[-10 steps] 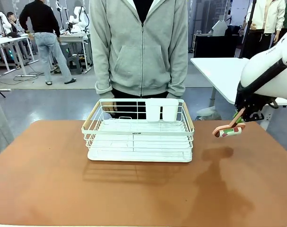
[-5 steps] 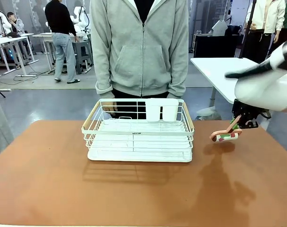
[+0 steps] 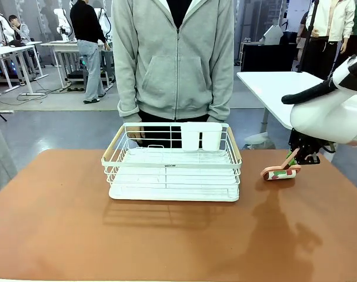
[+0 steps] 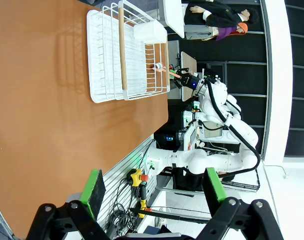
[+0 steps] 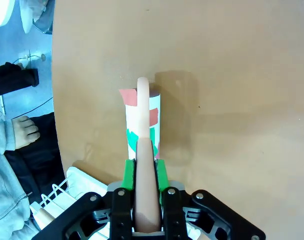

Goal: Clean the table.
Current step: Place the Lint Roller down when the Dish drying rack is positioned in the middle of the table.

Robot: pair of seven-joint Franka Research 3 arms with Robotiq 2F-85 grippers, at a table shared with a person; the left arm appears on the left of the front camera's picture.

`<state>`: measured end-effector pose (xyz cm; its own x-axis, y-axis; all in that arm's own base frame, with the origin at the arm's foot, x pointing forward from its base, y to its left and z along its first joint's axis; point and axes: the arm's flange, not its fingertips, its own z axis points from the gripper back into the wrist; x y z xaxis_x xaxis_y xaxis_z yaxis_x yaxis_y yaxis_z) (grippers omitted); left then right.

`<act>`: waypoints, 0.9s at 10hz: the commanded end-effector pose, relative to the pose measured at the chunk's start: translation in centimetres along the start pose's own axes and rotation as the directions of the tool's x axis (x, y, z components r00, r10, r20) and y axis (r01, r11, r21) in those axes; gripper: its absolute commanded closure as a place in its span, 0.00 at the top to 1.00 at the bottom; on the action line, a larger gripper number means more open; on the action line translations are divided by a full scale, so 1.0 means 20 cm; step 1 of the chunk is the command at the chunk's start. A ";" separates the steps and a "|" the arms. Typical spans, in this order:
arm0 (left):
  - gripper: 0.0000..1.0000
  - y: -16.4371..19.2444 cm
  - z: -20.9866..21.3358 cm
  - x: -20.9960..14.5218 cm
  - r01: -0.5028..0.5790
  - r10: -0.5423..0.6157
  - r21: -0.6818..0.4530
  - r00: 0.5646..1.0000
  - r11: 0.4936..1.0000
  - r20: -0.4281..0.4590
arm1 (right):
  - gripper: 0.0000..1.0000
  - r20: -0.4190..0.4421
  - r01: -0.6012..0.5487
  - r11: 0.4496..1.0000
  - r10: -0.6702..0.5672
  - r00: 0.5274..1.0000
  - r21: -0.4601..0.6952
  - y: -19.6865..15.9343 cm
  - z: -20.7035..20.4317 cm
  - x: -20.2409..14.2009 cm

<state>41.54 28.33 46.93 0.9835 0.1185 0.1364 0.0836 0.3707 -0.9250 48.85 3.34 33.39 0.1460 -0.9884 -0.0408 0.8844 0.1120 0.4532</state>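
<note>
Right now your right gripper (image 3: 302,157) is clamped on the pinkish handle of a lint roller (image 3: 279,172), the green pads pressing that handle from both sides in the right wrist view (image 5: 141,175). The roller's drum, patterned in red, green and white, lies on the table (image 3: 60,235) near its far right part, just to the right of the white wire dish rack (image 3: 172,161) and apart from it. You can see the drum lying flat against the reddish-brown top (image 5: 232,75) from the wrist camera, with the handle arching over it.

Your left gripper (image 4: 152,190) sits with its fingers spread wide and nothing between the green pads (image 4: 95,187), held well back from the rack (image 4: 124,60) over the near side of the table (image 4: 41,100).

A person in a grey zip hoodie (image 3: 173,59) stands at the far edge, right behind the rack, arms hanging down.
</note>
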 end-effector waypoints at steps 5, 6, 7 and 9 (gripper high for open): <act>1.00 -0.01 0.01 -0.01 0.002 -0.002 -0.006 1.000 1.000 -0.002 | 1.00 0.008 0.054 0.999 -0.054 0.999 -0.007 -0.09 0.09 -0.06; 1.00 -0.01 0.01 -0.01 0.002 -0.002 -0.006 1.000 1.000 -0.002 | 1.00 0.018 0.047 0.999 -0.047 0.999 -0.009 -0.11 0.15 -0.07; 1.00 -0.01 0.01 -0.01 0.002 -0.002 -0.006 1.000 1.000 -0.002 | 0.99 0.009 0.033 0.999 -0.032 0.999 -0.033 -0.13 0.21 -0.09; 1.00 -0.01 0.01 -0.01 0.002 -0.002 -0.006 1.000 1.000 -0.002 | 1.00 0.011 0.028 0.998 -0.027 1.000 -0.051 -0.17 0.30 -0.11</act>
<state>41.53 28.35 46.93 0.9835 0.1189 0.1364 0.0835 0.3707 -0.9250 44.46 3.64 36.07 0.1460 -0.9885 -0.0403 0.8973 0.1152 0.4260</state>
